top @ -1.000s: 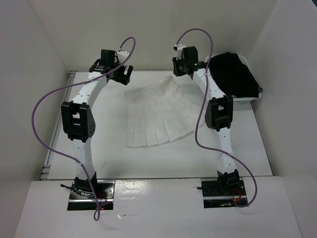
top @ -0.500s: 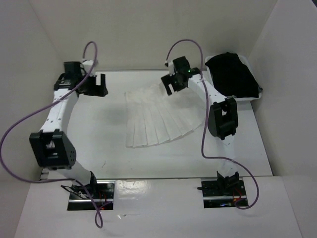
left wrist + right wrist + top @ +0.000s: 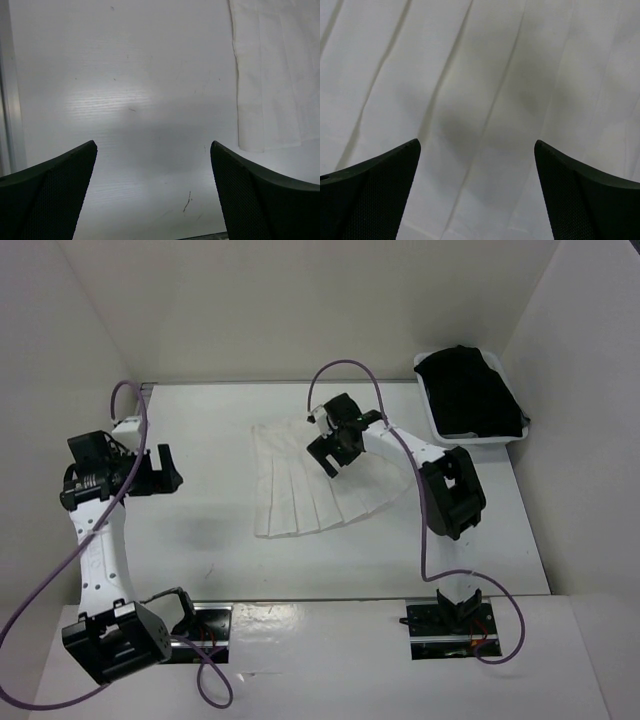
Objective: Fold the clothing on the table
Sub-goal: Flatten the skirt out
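No legible txt, labels, brands, nos. or signs in top or wrist views.

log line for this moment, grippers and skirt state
left gripper: open, over table beside skirt | right gripper: open, over skirt | skirt: spread flat, not held

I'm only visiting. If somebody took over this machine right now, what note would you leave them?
Left fingers: open, empty, over bare table, left of the skirt.
Right fingers: open, empty, over the skirt's pleats.
Skirt: lies fanned out flat, mid-table.
Done: no finished fold that I can see.
Left: fold the skirt.
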Robot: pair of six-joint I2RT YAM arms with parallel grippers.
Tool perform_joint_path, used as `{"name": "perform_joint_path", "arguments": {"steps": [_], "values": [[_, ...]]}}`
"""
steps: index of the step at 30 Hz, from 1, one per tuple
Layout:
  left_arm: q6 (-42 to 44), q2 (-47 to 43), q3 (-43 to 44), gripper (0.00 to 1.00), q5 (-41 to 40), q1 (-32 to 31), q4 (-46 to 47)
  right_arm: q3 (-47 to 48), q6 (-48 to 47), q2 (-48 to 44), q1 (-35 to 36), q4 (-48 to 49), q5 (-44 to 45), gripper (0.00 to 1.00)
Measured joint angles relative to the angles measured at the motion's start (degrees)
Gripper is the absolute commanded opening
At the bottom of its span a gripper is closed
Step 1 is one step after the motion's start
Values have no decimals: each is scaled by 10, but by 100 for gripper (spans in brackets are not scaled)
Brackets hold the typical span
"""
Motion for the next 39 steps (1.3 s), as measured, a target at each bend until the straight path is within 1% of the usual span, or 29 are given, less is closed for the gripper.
{"name": "perform_joint_path", "arguments": {"steps": [5,11,13,16,20,24,26,28,33,36,39], "values": [[1,-22,-19,100,5,14,-9,39,51,49,0,19,-3,98],[1,-40,-23,100,5,28,-4,161,120,162,0,19,-17,98],[1,-40,-24,100,5,32,-5,173,136,183,0,19,-19,98],[1,-40,-24,100,5,35,-4,178,165,183,0,19,-29,98],[1,-40,-24,100,5,36,-4,155,191,172,0,34,-32,98],[1,-40,-24,100,5,36,-4,47,221,106,8,75,-40,98],[1,-40,-24,100,5,36,-4,-1,237,74,26,75,-37,98],[1,-40,-24,100,5,36,-4,-26,253,57,56,75,-24,98],[1,-40,-29,100,5,36,-1,-30,319,54,135,78,50,98],[1,-40,-33,100,5,36,-1,-30,360,54,163,79,94,98],[1,-41,-33,100,5,36,0,-10,382,57,182,67,131,98]]}}
